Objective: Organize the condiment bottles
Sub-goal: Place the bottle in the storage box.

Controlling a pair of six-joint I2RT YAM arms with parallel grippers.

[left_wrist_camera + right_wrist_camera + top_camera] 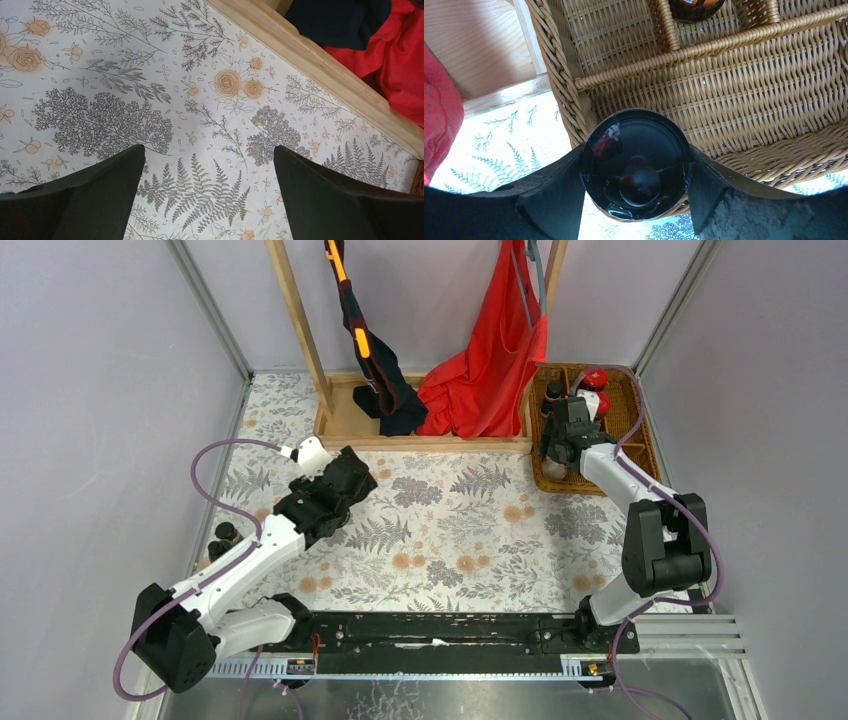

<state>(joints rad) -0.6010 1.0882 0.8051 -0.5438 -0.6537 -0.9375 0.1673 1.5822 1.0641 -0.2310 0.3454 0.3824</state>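
My right gripper (562,443) is shut on a black-capped bottle (636,165) and holds it over the near-left corner of the wicker basket (625,445). In the right wrist view the cap fills the gap between the fingers (549,200) and hides the body. Two red-lidded jars (596,380) and a dark black-capped bottle (553,390) stand in the basket's far compartments. Two more black-capped bottles (222,536) stand on the table by the left arm. My left gripper (352,472) is open and empty above the floral table; the left wrist view (210,170) shows only cloth between the jaws.
A wooden rack base (350,425) lies at the back with a red cloth (490,370) and a dark garment (390,390) hanging over it. Its wooden edge (320,65) runs just beyond my left gripper. Grey walls close both sides.
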